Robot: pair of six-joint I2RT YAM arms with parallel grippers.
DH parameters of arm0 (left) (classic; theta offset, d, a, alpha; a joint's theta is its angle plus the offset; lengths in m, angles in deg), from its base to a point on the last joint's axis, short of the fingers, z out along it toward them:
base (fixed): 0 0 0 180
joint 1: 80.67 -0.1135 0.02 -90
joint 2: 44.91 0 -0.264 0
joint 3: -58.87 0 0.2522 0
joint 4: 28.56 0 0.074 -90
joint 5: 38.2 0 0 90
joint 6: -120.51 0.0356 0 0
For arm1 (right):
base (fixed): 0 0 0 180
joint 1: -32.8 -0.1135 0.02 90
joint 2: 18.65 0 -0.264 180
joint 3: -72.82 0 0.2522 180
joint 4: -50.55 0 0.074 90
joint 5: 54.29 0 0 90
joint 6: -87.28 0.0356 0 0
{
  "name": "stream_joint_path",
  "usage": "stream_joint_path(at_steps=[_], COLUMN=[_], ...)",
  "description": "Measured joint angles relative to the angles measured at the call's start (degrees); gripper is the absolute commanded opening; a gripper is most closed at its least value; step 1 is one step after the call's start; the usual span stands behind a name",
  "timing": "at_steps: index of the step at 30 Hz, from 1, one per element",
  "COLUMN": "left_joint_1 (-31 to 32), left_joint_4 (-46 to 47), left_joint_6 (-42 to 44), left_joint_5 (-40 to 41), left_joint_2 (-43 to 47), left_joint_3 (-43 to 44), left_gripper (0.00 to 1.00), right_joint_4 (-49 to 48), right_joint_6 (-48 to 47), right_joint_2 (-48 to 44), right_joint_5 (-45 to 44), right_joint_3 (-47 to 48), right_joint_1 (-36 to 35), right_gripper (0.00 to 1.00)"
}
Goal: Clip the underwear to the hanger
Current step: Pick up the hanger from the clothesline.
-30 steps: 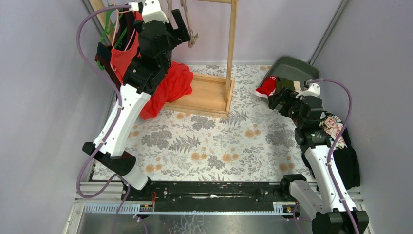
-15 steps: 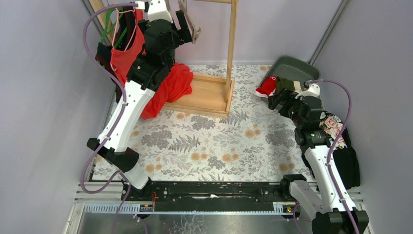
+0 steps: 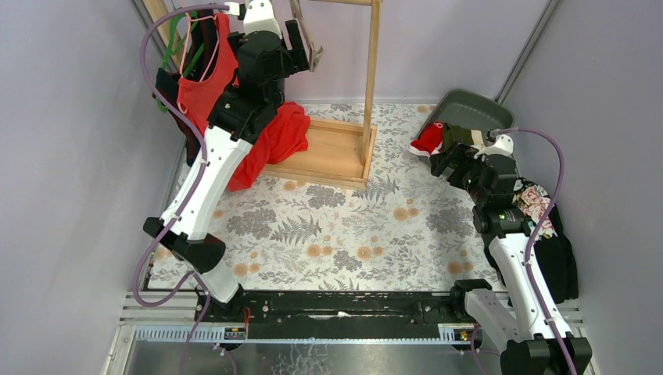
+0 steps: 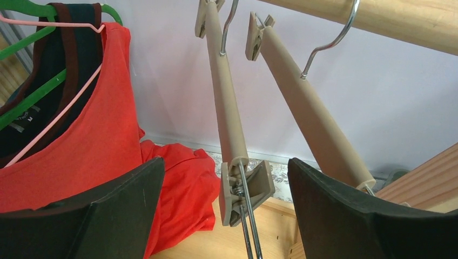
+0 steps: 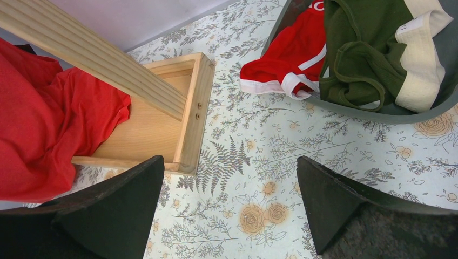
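Observation:
The red briefs (image 3: 428,139) hang over the front rim of a grey bin (image 3: 469,105), and the olive green briefs (image 3: 461,134) with a cream waistband lie inside it. Both also show in the right wrist view, red (image 5: 286,59) and olive (image 5: 372,59). My right gripper (image 3: 440,162) is open and empty over the mat, just short of the bin (image 5: 229,159). Two beige clip hangers (image 4: 227,97) (image 4: 313,108) hang from the wooden rail (image 4: 389,19). My left gripper (image 3: 301,43) is open and raised, with the nearer hanger's clip (image 4: 246,189) between its fingers (image 4: 227,164), not touching.
A wooden rack has an upright post (image 3: 371,78) and a tray base (image 3: 328,152). A red tank top (image 3: 203,82) hangs on coloured hangers at the left, and red cloth (image 3: 277,141) drapes over the base. A black floral cloth (image 3: 539,207) lies at the right.
My left arm has moved only slightly, keeping its open gripper at the beige hangers. The right arm and the briefs have not moved.

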Motion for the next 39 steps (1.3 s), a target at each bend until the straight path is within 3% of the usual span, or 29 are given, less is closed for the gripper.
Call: stream_joint_path(at_steps=[10,20,27,39], left_joint_1=[0.0,0.0,0.0,0.0], left_joint_4=[-0.1,0.2,1.1,4.9], left_joint_6=[0.7,2.0,3.2,4.3], left_joint_5=[1.5,1.9,2.4,2.1], left_joint_2=[0.0,0.0,0.1,3.0], left_joint_3=[0.0,0.0,-0.3,-4.6], left_gripper=[0.79,0.58,0.01,0.0], right_joint_4=[0.0,0.0,0.0,0.0], right_joint_6=[0.0,0.0,0.0,0.0], right_joint_2=[0.0,0.0,0.0,-0.2], right_joint_5=[0.0,0.0,0.0,0.0], right_joint_3=[0.0,0.0,-0.1,-0.1], right_joint_1=[0.0,0.0,0.0,0.0], right_gripper=[0.99,0.99,0.99,0.99])
